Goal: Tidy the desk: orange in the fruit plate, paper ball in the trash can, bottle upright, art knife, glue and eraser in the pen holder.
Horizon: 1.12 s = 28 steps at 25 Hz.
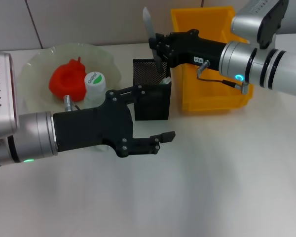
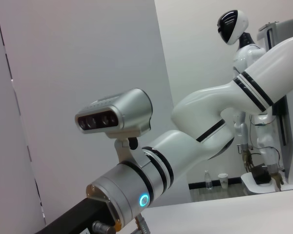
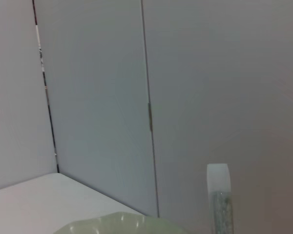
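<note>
My right gripper (image 1: 158, 49) is shut on a slim pale grey art knife (image 1: 147, 20), held upright just above the black mesh pen holder (image 1: 150, 101). The knife's tip also shows in the right wrist view (image 3: 219, 200). A white item (image 1: 166, 80) sticks out of the holder's top. My left gripper (image 1: 155, 116) is open and empty, high over the table in front of the holder. The reddish-orange fruit (image 1: 67, 79) lies in the pale green fruit plate (image 1: 34, 64). The bottle (image 1: 94, 84), with a green-labelled cap, stands upright at the plate's edge, its lower part hidden by my left hand.
The yellow trash bin (image 1: 212, 94) stands right of the pen holder, under my right forearm. The left wrist view shows only my right arm (image 2: 195, 136) and the room behind. The plate's rim (image 3: 117, 222) shows in the right wrist view.
</note>
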Tool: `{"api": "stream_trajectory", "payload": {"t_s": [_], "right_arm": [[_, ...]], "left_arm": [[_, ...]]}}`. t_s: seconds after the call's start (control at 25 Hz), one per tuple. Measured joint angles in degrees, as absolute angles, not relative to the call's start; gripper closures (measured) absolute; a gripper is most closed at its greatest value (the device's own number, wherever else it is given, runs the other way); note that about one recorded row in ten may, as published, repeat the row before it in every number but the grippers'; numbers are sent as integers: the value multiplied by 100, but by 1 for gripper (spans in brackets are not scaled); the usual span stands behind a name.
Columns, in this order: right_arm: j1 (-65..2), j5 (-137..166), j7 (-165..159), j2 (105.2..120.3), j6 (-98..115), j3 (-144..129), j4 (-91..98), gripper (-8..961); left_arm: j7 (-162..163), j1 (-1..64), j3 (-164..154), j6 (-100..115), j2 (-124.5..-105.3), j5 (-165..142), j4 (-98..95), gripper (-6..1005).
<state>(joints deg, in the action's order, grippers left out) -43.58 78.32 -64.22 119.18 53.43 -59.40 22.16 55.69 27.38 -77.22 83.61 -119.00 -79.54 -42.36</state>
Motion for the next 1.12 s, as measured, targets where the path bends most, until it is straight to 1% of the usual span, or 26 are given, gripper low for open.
{"api": "stream_trajectory", "payload": {"t_s": [0.44, 0.88, 1.08, 1.12], "right_arm": [[-4394, 7859, -6435, 11926, 5304, -5955, 2172, 831], [-4474, 7860, -6432, 11920, 5195, -5958, 2074, 810], [-4467, 7851, -6435, 11918, 5156, -5934, 2078, 645], [-4465, 7850, -6435, 11918, 5154, -5931, 2082, 630]], "left_arm": [[5478, 2799, -7726, 8346, -11900, -7955, -4166, 200], [5472, 2825, -7725, 8341, -11900, -7955, -4166, 200], [5472, 2846, -7725, 8340, -11900, -7954, -4166, 200], [5472, 2850, -7725, 8341, -11900, -7955, -4165, 200]]}}
